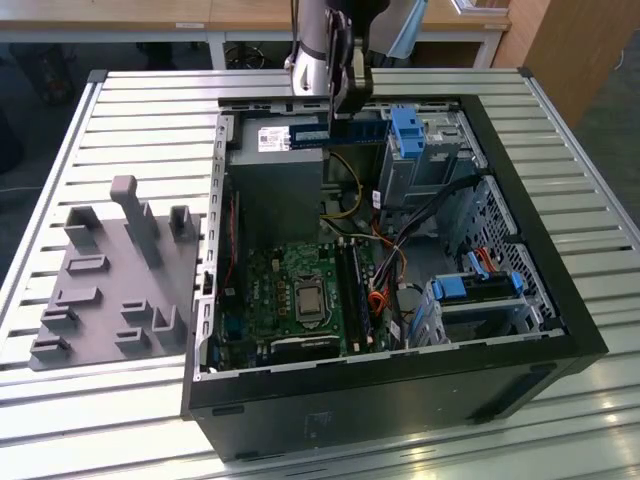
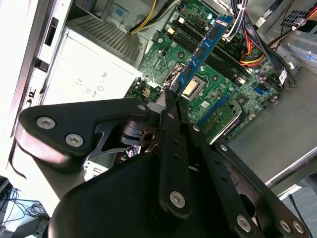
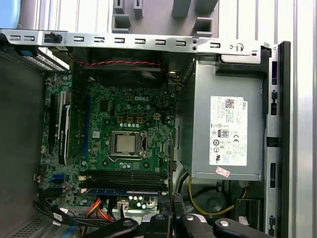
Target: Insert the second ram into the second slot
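jaws clamped on second ram (image 2: 205,47) | power supply (image 3: 202,99) | white label (image 3: 227,130)

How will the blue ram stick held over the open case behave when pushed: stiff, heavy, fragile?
The second ram looks like a thin flat board, so it is probably stiff but apt to crack if twisted. It likely weighs little: the gripper holds it out straight by a narrow pinch. Being a bare circuit board, it is probably fragile.

The black metal gripper (image 2: 170,97) hides the clamped end of the thin blue ram stick (image 2: 204,51); the exterior view's edge crops the grey arm (image 1: 314,45).
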`<action>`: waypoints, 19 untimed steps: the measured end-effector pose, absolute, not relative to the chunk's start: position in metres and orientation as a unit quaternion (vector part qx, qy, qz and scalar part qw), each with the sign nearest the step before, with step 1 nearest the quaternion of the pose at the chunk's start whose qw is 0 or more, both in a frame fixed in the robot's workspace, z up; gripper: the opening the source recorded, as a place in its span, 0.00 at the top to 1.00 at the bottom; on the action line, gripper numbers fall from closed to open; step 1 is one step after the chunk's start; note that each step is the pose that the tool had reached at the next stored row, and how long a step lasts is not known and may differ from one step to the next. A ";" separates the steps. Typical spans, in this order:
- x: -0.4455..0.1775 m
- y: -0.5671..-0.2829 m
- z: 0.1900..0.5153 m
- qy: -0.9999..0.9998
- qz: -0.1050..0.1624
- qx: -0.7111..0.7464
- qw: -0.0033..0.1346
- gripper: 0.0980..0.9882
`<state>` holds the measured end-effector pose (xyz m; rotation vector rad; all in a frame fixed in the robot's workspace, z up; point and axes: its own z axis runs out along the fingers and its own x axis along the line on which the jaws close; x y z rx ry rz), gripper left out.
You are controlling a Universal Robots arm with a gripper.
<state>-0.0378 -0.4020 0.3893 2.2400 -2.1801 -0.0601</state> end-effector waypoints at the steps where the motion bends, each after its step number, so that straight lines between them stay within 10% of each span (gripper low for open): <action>1: -0.038 -0.402 0.389 -0.697 -0.019 0.716 0.008 0.96; 19: -0.038 -0.409 0.389 -0.697 -0.019 0.716 0.008 0.96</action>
